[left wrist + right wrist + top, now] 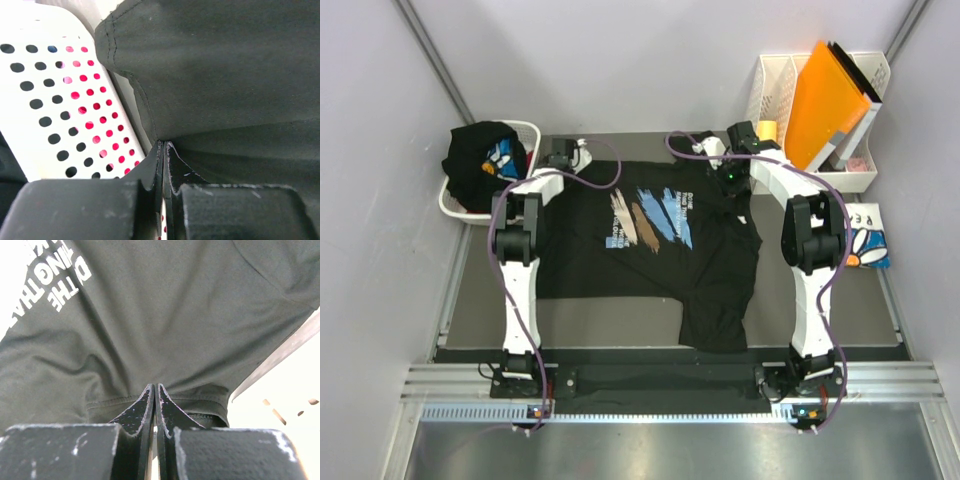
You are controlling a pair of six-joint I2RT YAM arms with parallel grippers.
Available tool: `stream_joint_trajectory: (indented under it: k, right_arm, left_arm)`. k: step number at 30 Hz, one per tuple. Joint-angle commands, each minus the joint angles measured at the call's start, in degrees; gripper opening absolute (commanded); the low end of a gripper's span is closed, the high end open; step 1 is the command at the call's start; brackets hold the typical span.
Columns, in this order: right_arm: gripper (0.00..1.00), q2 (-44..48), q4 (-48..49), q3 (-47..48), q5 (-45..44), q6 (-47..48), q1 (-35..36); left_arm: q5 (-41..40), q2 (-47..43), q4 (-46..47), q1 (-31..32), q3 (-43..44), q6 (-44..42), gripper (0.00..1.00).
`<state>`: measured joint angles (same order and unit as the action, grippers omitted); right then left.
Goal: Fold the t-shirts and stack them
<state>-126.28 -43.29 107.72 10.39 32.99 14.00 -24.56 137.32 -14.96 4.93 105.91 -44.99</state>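
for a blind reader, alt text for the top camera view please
A black tee lies spread on the table, both arms' jaws pinching its far edge. A basket of dark clothes sits far left; a folded white tee lies right.

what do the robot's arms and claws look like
Both the left arm and right arm have white links with black joints, and purple cables loop along them. The left claw and right claw are black and scuffed, tapering to thin tips on blocky bases.

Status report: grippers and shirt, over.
Both shut: left gripper and right gripper pinching black tee at far edge. Tee spread, print up. Close by left: white basket.
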Motion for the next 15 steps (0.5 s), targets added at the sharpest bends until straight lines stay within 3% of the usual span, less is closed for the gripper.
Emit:
stream_joint_trajectory:
  k: [1,15]
  right_arm:
    - [0.0,0.33,0.4,0.21,0.86,-0.03,0.59]
    - [0.0,2.0,1.45,-2.52,1.21,-0.56,0.68]
  left_arm:
    - [-3.12,-0.38,8.62,1.05,-2.72,-4.05,0.0]
    - [-11.2,-1.44,24.88,2.81,-6.67,-12.39,0.0]
